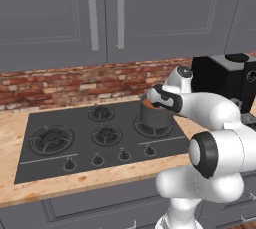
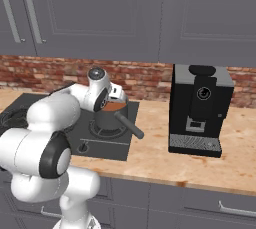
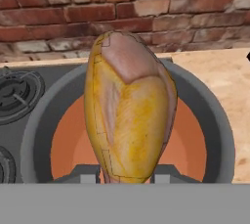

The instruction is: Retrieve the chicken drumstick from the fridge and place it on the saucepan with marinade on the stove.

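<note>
Hand view: gripper (image 3: 128, 178) pinching the chicken drumstick (image 3: 128, 110) right over the saucepan (image 3: 215, 105).

Drumstick is clamped at its narrow end between the two fingers (image 3: 83, 173), fat end pointing away from the camera toward the brick wall (image 3: 122, 8). It hangs above the orange-brown marinade (image 3: 66, 140) in the pan; can't tell if it touches the sauce. Left base view: saucepan (image 1: 154, 117) sits on the back right burner of the stove (image 1: 80, 140), with the arm's wrist over its rim and hiding the fingers. Right base view: same pan (image 2: 111, 115), its handle (image 2: 129, 124) sticking out toward the front right over the wooden counter (image 2: 165, 155). Black coffee machine (image 2: 199, 109) stands on the counter to the right, well apart from the pan.
</note>
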